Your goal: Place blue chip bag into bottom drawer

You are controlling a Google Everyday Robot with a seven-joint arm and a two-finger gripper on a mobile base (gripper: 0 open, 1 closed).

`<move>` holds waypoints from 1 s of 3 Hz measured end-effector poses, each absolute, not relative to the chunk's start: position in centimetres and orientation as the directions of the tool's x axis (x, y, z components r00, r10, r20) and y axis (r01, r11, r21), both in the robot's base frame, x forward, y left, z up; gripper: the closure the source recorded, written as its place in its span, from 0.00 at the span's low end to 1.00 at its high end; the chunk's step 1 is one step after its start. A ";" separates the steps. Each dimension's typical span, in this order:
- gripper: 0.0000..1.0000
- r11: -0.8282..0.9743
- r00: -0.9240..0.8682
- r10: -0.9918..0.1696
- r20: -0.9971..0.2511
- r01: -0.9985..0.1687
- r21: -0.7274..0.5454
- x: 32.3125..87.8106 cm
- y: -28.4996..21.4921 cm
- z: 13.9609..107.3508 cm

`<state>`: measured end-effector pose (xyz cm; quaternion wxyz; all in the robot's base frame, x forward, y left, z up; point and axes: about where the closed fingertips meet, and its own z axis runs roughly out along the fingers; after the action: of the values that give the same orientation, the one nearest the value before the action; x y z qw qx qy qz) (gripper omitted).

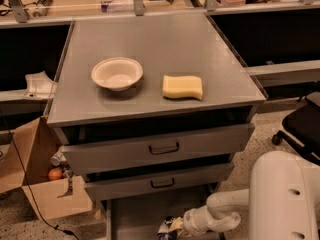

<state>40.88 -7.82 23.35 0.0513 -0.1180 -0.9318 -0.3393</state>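
The bottom drawer (135, 211) is pulled open below the two handled drawers, and its flat grey floor shows. My gripper (173, 227) reaches in from the right, low over the drawer's front right part. It is shut on the blue chip bag (166, 227), a dark crinkly bag with pale edges that shows just left of the wrist. The bag's lower part is cut off by the bottom edge of the view, so I cannot tell whether it touches the drawer floor.
A white bowl (117, 73) and a yellow sponge (182, 87) sit on the cabinet top (150, 39). The two upper drawers (160, 146) are slightly open. A cardboard box (37, 184) stands at the left, and a black chair (302, 126) at the right.
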 end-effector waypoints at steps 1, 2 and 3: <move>1.00 0.738 -0.967 0.181 0.179 0.254 0.625 41.5 -6.9 22.3; 1.00 0.738 -0.973 0.160 0.164 0.228 0.635 42.6 -6.0 22.2; 1.00 0.729 -0.978 0.147 0.145 0.206 0.653 43.4 -5.6 22.6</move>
<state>43.44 -5.59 22.61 0.0418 -0.0950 -0.9288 -0.3557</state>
